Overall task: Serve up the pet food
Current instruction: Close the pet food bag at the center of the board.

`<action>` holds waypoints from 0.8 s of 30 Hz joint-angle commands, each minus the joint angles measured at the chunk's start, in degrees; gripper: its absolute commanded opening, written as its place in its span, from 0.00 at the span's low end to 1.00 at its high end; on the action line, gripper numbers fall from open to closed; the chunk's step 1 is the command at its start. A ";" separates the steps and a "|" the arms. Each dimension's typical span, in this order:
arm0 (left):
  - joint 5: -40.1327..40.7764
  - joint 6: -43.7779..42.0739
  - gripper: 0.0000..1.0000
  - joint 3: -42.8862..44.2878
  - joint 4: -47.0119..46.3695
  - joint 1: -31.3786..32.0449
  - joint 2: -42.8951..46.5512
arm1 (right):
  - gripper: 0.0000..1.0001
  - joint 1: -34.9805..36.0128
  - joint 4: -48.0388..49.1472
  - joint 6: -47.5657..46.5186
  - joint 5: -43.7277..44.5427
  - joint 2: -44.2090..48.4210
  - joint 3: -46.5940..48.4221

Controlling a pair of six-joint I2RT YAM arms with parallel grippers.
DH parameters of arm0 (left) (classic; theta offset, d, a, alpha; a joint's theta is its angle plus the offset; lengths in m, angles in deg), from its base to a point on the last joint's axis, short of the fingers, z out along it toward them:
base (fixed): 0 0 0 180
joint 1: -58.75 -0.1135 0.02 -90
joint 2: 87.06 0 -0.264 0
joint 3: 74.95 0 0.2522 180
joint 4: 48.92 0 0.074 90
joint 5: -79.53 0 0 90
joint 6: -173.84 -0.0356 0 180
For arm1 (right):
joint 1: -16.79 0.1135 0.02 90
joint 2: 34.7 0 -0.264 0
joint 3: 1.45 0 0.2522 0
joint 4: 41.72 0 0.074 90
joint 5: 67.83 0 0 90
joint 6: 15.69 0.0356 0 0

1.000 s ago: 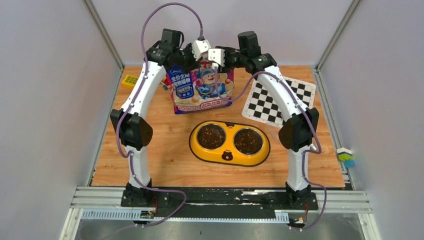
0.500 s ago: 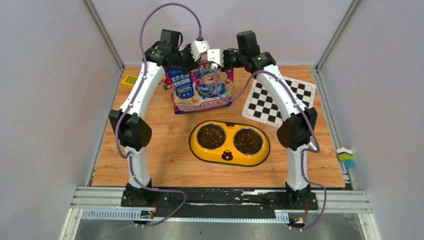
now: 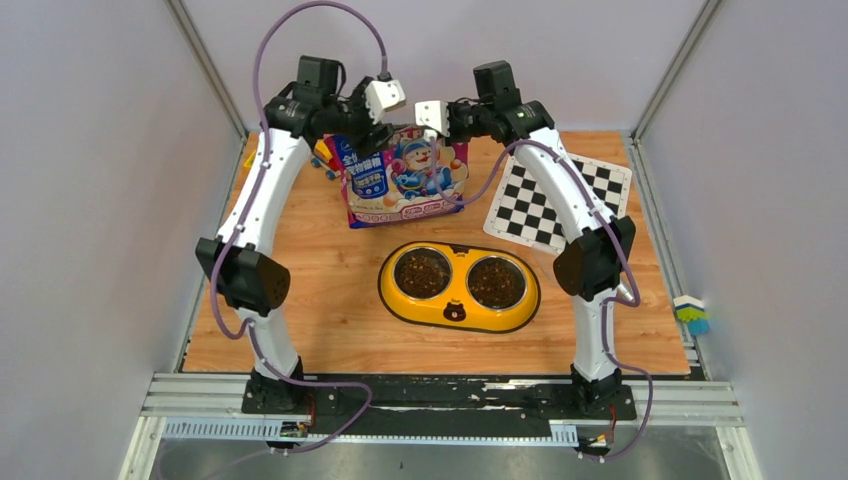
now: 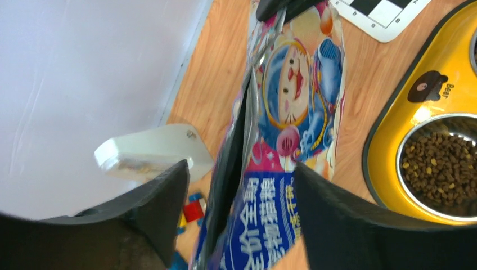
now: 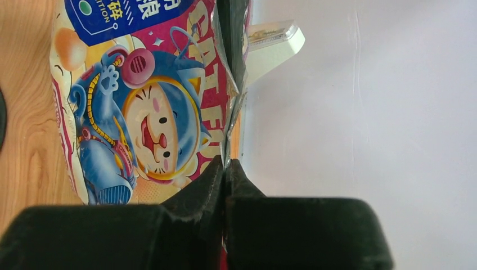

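The left gripper (image 4: pixel 239 174) has its jaws apart, straddling the top edge of the cat food bag (image 3: pixel 405 180) without pinching it; the bag stands upright on the table, just behind the feeder; the right gripper (image 5: pixel 226 169) is pinched tight on the bag's top seam; dark kibble (image 3: pixel 422 272) fills both steel bowls of the yellow feeder (image 3: pixel 455 312); serving looks done, leaving the left part of the bag's mouth still to press shut.
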 commanded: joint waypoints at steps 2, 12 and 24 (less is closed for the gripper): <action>3.75 2.62 0.97 -8.83 -4.49 -4.43 9.93 | 0.00 0.15 1.46 4.34 1.01 2.56 0.88; 1.88 23.00 1.00 -32.16 -19.76 -14.18 23.56 | 0.70 3.07 7.92 10.96 -3.07 2.92 0.24; -9.78 31.31 0.77 -49.81 -36.77 -15.88 26.92 | 0.82 9.93 17.63 13.14 4.22 -5.74 4.71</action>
